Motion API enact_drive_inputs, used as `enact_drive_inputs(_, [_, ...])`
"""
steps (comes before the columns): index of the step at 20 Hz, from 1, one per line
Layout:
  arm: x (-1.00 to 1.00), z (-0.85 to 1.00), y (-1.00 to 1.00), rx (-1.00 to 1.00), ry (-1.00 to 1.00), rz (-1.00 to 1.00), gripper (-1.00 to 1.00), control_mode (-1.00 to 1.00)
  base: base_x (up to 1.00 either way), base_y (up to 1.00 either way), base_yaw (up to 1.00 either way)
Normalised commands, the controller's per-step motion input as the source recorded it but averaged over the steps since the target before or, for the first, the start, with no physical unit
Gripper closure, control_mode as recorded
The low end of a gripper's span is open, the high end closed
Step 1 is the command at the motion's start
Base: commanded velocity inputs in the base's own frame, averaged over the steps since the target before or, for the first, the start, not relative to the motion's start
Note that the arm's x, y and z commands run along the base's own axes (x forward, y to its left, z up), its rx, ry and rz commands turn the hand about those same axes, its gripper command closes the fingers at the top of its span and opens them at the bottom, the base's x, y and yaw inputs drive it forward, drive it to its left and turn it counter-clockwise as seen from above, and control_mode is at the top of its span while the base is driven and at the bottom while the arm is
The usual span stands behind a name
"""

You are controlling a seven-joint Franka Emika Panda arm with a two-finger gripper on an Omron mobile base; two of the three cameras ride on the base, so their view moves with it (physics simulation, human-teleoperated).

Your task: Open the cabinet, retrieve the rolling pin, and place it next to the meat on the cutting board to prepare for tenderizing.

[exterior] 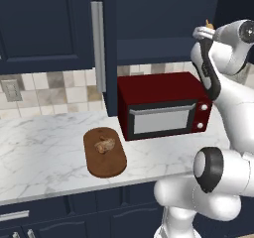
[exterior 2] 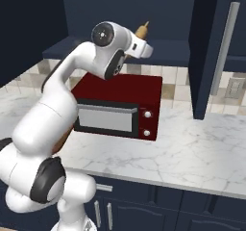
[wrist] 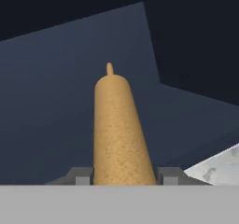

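**Pin gripped near 1 end, long carry ahead**

My fingers (wrist: 123, 176) sit partly closed on the rolling pin (wrist: 119, 125), which juts toward 12 o'clock in the hand view, up by the open cabinet (exterior: 110, 48). Its far end could clip the cabinet door or the microwave (exterior: 163, 105) as I swing it. The cutting board (exterior: 104, 152) and meat (exterior: 104, 144) wait at 9 o'clock; an off-centre hold may let the pin tilt.

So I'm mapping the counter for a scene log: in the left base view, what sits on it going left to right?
cutting board with the meat on it → microwave
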Motion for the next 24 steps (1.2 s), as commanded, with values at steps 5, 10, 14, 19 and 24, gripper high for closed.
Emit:
enact_drive_inputs(5, [-0.73,0.06,0.25,-0.01,0.00,0.19,1.00,-1.00,0.00,0.00,0.00])
enact_drive_inputs(10, [-0.70,-0.04,0.34,-0.07,0.00,0.30,1.00,-1.00,0.00,0.00,0.00])
enact_drive_inputs(14, [-0.43,-0.15,0.66,-0.07,0.01,0.36,1.00,-1.00,0.00,0.00,0.00])
enact_drive_inputs(19, [-0.25,-0.32,0.65,-0.06,0.03,0.34,1.00,-1.00,0.00,0.00,0.00])
enact_drive_inputs(24, [-0.27,-0.43,0.59,-0.08,0.01,0.33,1.00,-1.00,0.00,0.00,0.00])
